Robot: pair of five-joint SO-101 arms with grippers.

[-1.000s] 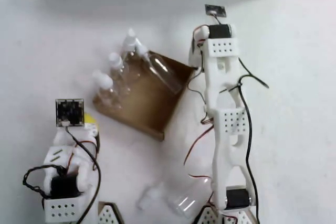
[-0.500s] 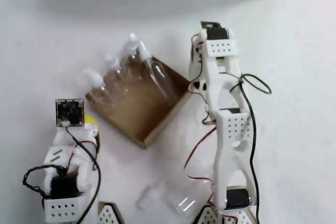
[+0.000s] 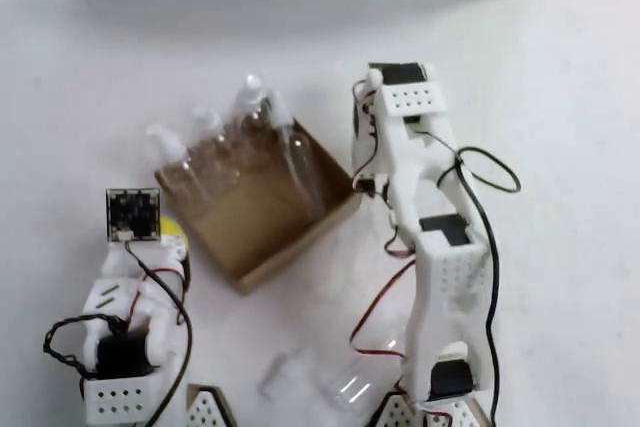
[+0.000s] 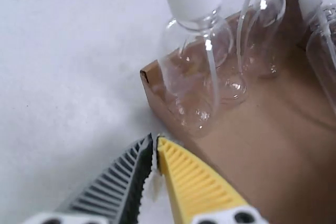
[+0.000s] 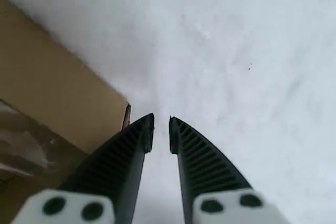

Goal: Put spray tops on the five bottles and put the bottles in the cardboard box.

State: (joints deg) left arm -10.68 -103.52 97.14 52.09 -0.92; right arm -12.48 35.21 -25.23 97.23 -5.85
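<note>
Bottles (image 3: 228, 150) (four, capped) are laid in box (image 3: 262, 229); fifth bottle (image 3: 350, 387) is seen nearer, on table (image 3: 560, 97). Left gripper (image 4: 155, 142) is pressed closed, empty; right gripper (image 5: 160, 125) is narrowly parted beside box.

Your light is bright and even, washing the white desk (image 3: 560, 97) almost featureless, with only faint shadows along the cardboard box (image 3: 262, 232) left of centre and small glints on the clear bottles (image 4: 195, 72).

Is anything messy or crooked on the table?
Yes. The cardboard box sits crooked on the table, its bottles' spray tops poking past one edge. One more bottle lies on its side outside the box.
</note>
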